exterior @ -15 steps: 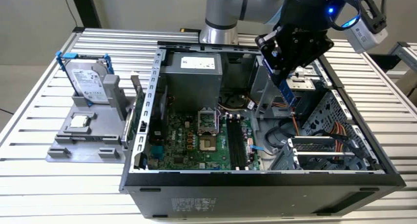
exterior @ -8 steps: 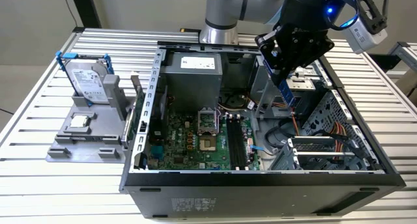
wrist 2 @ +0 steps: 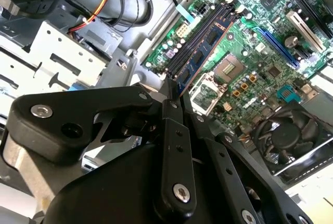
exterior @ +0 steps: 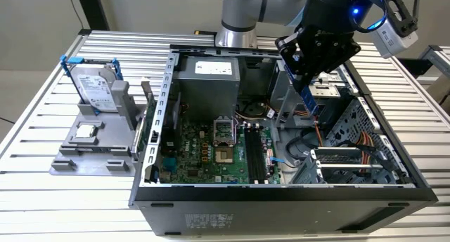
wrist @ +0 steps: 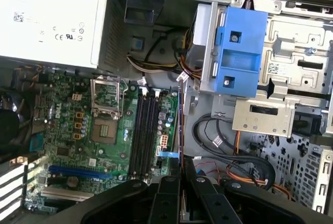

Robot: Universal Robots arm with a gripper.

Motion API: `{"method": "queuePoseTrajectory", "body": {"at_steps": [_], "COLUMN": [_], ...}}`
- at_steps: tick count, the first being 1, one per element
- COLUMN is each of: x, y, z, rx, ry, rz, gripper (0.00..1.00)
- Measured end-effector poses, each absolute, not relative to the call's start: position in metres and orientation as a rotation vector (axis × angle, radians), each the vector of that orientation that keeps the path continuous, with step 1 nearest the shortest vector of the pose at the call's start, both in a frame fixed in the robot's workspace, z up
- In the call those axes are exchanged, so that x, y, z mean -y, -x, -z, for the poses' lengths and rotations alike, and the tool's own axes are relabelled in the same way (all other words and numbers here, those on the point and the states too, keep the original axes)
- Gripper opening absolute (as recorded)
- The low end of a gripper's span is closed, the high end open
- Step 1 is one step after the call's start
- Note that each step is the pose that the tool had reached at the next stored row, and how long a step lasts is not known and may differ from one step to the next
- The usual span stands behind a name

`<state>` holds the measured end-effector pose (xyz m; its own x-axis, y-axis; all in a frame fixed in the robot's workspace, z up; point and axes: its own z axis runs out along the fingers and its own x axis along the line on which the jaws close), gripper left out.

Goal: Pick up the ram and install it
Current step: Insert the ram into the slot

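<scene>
In the exterior view's upper right, the gripper (exterior: 307, 85) has its black jaws clamped on the ram (exterior: 313, 102). The ram is a thin, flat blue board hanging upright over the open metal computer case (exterior: 281, 200), apart from the green motherboard (exterior: 204, 152).

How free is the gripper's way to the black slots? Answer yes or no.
Probably yes. The gripper holds the ram above the open case; the slots lie bare below, toward the exterior view's left, with nothing over them.
</scene>
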<state>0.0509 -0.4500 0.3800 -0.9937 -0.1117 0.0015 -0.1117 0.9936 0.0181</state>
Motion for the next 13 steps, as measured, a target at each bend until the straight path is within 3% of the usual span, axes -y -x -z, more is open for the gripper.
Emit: {"method": "queuePoseTrajectory", "body": {"at_steps": [13], "x": [0.4500], "y": [-0.0510], "z": [-0.3780], "rx": [3.138], "ry": [-0.107], "rz": [0.035], "gripper": [0.00]}}
